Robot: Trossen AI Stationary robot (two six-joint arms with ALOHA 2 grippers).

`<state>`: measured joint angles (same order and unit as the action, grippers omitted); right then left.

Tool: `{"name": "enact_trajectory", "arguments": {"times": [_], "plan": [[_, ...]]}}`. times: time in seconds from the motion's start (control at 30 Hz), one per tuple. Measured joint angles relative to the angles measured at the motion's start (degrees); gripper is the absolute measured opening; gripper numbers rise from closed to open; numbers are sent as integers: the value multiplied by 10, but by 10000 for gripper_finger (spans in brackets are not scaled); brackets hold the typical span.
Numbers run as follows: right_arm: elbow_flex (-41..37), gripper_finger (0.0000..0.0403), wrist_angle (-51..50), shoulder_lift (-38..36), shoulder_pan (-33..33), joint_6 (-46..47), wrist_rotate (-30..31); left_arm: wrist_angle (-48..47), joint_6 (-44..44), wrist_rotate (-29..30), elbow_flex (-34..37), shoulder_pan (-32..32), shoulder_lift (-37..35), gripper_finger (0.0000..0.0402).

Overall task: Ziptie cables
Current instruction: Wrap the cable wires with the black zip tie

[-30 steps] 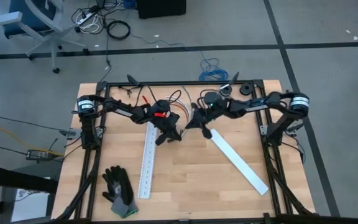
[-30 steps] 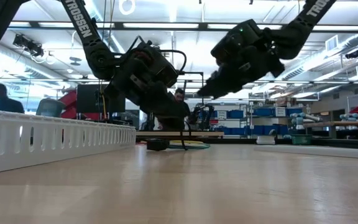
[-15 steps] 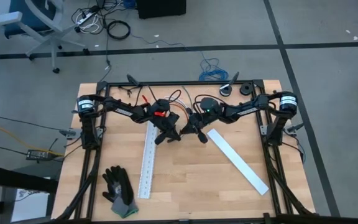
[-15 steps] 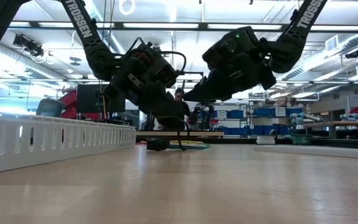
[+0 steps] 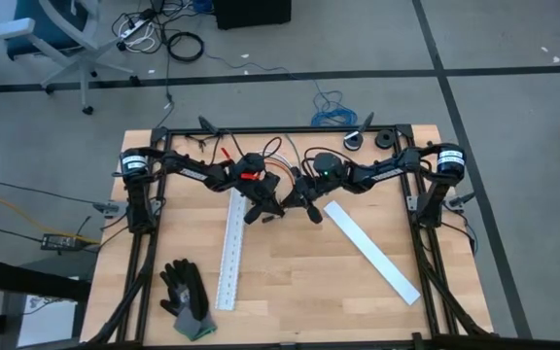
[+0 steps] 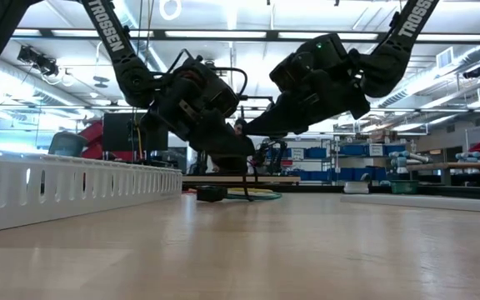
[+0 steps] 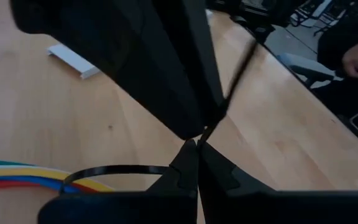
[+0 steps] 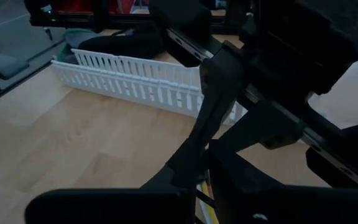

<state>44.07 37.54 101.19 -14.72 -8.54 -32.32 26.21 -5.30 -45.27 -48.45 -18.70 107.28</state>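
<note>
My left hand (image 5: 272, 207) pinched shut on the ziptie (image 7: 114, 169) looped round the cables (image 7: 17, 176), my right hand (image 5: 295, 199) closed on its tail, mid-bench (image 5: 290, 272), centre frame.

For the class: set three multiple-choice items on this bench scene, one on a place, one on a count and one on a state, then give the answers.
1. Where does the black work glove lie on the wooden table?
A. By the corner on the left arm's side, low in the high view
B. By the corner on the right arm's side
C. Between the two arms

2. How many long white slotted plastic strips lie on the table?
A. One
B. Two
C. Four

3. What is the state of the thin black plastic ziptie?
A. Lying straight and flat
B. Snapped in two
C. Looped around the coloured wires

Answers: 1 A, the high view shows it there. 2 B, one strip lies under each arm. 3 C, the left wrist view shows the loop.
</note>
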Motion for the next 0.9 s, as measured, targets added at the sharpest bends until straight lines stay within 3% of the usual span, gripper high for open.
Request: {"name": "enact_trajectory", "arguments": {"times": [0.43,0.7,0.9], "plan": [[0,28,-12,0,0,19,34,3,19,58,0,0,0,5],[0,1,-11,0,2,-3,46,22,51,68,0,0,0,7],[0,0,-15,0,2,-1,49,24,60,78,0,0,0,47]]}}
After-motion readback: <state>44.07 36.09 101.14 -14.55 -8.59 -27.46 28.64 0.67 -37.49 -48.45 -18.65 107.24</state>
